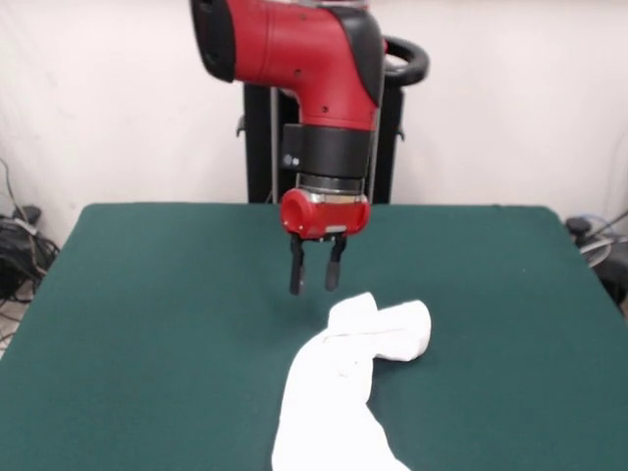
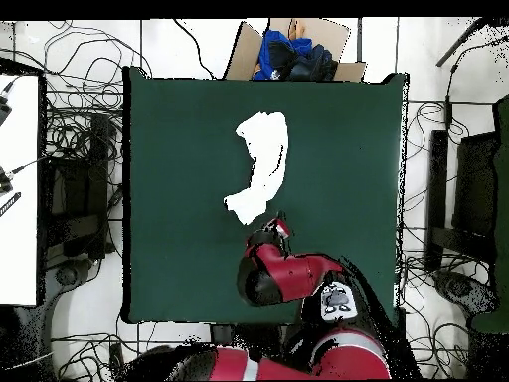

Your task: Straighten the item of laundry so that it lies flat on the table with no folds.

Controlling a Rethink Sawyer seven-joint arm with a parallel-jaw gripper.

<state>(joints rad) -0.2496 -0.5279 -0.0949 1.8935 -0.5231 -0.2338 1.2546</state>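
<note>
The item of laundry (image 1: 343, 383) (image 2: 261, 161) is a plain white garment bunched into a long crumpled roll on the dark green table (image 1: 147, 324) (image 2: 179, 149). No print shows on it. In the front view it runs from mid-table down to the picture's bottom edge, bent near its upper end. My gripper (image 1: 314, 279) hangs above the table just behind and to my right of the roll's upper end, its two black fingers (image 1: 295, 277) parted with nothing between them. From overhead, the red arm (image 2: 278, 271) covers the gripper beside the cloth's lower tip.
A cardboard box with blue and dark cloth (image 2: 295, 55) sits beyond the table's top edge in the overhead view. Cables (image 2: 80, 129) lie on the floor around the table. A black stand (image 1: 392, 118) rises behind the arm.
</note>
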